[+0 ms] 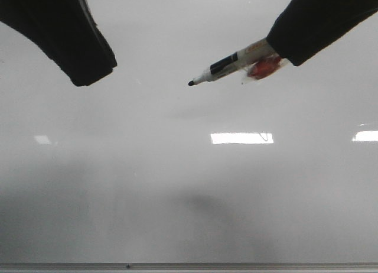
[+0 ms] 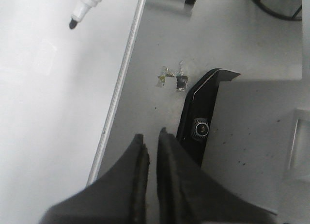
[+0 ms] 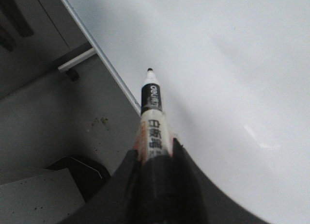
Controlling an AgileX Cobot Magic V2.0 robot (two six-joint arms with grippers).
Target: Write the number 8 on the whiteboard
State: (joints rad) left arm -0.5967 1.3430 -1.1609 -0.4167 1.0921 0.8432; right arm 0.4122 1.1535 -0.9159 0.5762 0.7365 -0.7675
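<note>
The whiteboard (image 1: 189, 196) fills the front view, glossy and pale grey; the part that shows bears no mark, and the number 8 is not in view. My right gripper (image 1: 270, 53) is shut on a white marker (image 1: 227, 64) with a black band. The marker's uncapped black tip (image 1: 191, 83) points left over the board, apart from its faint shadow. In the right wrist view the marker (image 3: 152, 112) sticks out from between the fingers (image 3: 177, 151) over the whiteboard (image 3: 232, 64). My left gripper (image 1: 88, 72) hovers at the upper left, shut and holding nothing (image 2: 151, 139).
A thin metal strip (image 1: 189, 266) edges the board along the front, and the same strip (image 2: 121, 78) shows in the left wrist view. Beyond it lie grey floor, tape scraps (image 2: 172, 79) and a black bracket (image 2: 203, 117). Bright light reflections (image 1: 242, 137) sit on the board.
</note>
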